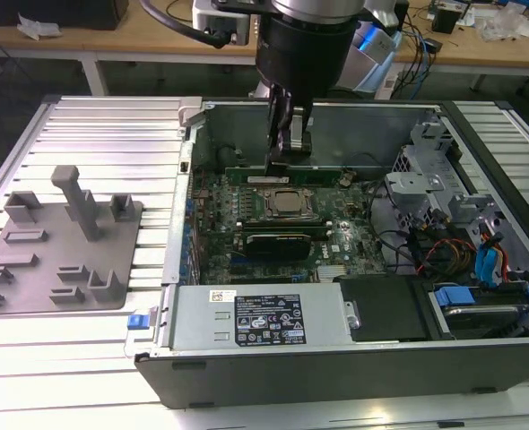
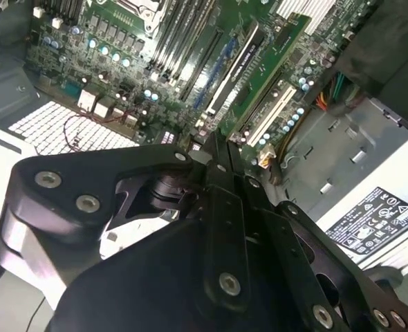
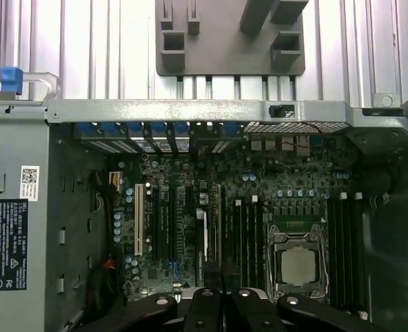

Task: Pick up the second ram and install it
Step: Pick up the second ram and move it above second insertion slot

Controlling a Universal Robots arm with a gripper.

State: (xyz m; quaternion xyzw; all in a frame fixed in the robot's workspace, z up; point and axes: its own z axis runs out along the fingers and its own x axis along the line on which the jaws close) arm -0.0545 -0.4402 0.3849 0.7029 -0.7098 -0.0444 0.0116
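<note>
Exterior view, second ram (image 1: 332, 172) partly behind fingers (image 1: 279, 125)

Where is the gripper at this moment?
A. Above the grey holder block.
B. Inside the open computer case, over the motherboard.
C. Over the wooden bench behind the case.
B: in the exterior view the gripper stands inside the computer case, just above the motherboard.

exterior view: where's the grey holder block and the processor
grey holder block (image 1: 78, 204), exterior view, on its tall upright post
processor (image 1: 287, 204), exterior view, middle of its metal lid
</note>
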